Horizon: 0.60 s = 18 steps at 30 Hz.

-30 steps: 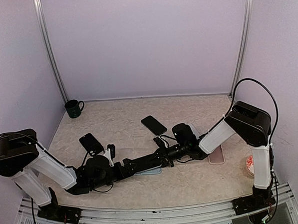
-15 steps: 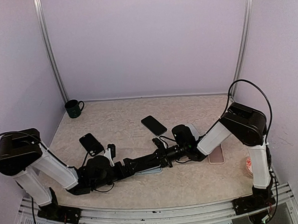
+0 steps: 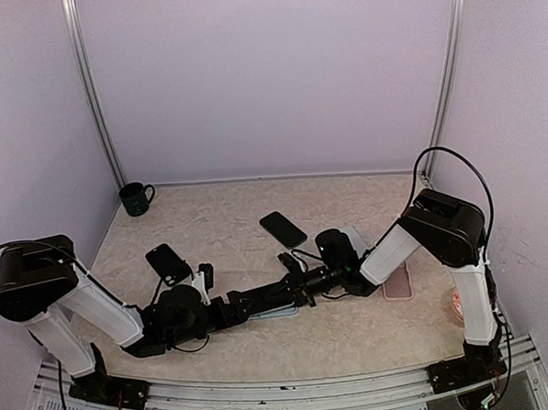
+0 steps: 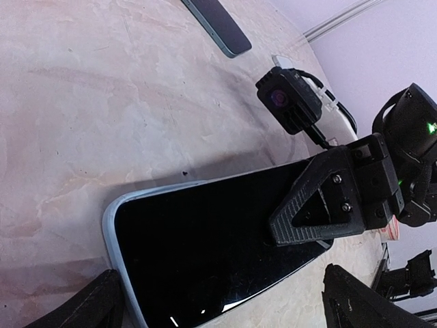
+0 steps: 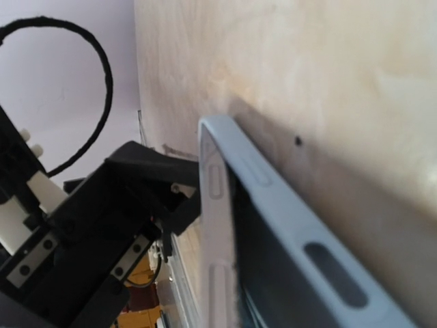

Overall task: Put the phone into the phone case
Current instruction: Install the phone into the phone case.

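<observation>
Left gripper (image 4: 222,277) was spread wide, one finger on either side of the phone (image 4: 205,239). Right gripper (image 4: 290,222) was closed on the phone's right end, one finger over the black screen. The phone lay tilted, only its left end inside the pale blue phone case (image 4: 109,219), on the marbled table (image 4: 102,102) between both arms.

text: none legible in any view | brands, labels: none legible | numbers, signs: none legible | phone (image 4: 205,253) screen: plain black, nothing to read on it
</observation>
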Available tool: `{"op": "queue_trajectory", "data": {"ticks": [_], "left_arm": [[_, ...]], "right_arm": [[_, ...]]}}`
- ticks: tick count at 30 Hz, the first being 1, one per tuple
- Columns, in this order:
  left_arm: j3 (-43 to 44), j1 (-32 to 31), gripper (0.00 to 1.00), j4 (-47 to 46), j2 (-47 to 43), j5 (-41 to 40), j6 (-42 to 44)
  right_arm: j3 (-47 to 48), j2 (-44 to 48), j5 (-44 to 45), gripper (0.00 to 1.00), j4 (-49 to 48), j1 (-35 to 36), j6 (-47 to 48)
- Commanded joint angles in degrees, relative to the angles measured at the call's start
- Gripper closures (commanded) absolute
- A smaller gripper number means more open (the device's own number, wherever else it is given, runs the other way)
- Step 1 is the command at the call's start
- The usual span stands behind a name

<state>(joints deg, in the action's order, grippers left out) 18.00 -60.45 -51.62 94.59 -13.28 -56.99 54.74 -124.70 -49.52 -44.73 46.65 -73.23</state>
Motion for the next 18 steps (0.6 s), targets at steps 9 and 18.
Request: {"op": "queue_trajectory", "data": {"ticks": [9, 18], "left_arm": [[1.4, -0.8, 0.01, -1.7, -2.7, 6.6, 2.3], [1.2, -0.7, 0.01, 3.0, -6.6, 4.6, 2.9]], "right_arm": [[-1.4, -2.6, -1.2, 1.00, -5.4, 1.2, -3.9], [-3.0, -1.3, -1.2, 1.00, -13.5, 0.7, -6.0]]}}
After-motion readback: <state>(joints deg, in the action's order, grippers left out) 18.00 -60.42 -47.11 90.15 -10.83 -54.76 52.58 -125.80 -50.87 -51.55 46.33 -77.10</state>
